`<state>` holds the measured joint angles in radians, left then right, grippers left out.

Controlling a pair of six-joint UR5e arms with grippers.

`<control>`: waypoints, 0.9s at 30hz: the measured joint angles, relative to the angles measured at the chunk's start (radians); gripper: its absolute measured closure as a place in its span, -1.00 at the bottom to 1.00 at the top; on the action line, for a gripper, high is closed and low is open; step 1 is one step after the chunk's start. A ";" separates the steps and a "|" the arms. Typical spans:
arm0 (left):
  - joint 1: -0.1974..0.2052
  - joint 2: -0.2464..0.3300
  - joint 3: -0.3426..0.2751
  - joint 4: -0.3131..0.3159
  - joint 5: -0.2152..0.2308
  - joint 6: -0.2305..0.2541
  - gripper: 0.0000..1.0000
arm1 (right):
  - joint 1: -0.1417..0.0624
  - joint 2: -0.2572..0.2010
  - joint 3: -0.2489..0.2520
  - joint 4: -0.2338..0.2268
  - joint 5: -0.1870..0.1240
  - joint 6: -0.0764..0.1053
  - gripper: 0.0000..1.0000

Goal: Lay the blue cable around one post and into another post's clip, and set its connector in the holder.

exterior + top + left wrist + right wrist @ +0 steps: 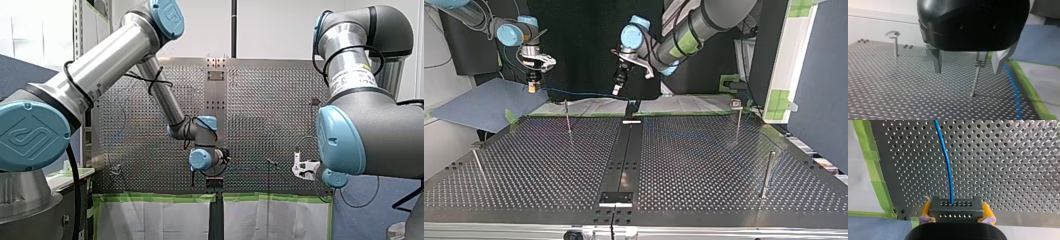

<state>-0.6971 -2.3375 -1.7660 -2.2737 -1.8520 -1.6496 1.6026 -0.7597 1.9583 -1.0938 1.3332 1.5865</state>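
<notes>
Near perforated table point(1010, 157), right pincer point(957, 210) clamps connector point(955, 206); left pincer point(967, 71) spread wide.

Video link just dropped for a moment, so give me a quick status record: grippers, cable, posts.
right gripper: shut on connector
left gripper: open, empty, cable beside it
cable: runs from connector toward left gripper, not yet round a post
posts: four on table, none holds cable

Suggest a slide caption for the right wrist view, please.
The right gripper clamps the grey connector, its blue cable running ahead over the perforated table.
</notes>
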 joint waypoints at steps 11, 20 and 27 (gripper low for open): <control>-0.004 -0.103 0.019 -0.006 -0.011 0.008 -1.00 | 0.003 0.000 0.000 0.000 0.000 0.000 1.00; -0.008 -0.179 0.048 -0.012 -0.012 0.007 -1.00 | 0.004 0.000 0.000 0.002 0.000 0.000 1.00; -0.019 -0.238 0.101 -0.026 -0.013 0.006 -1.00 | 0.004 0.000 0.000 0.003 0.000 0.000 1.00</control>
<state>-0.7160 -2.5750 -1.6651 -2.3000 -1.8646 -1.6437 1.6068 -0.7599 1.9581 -1.0908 1.3332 1.5865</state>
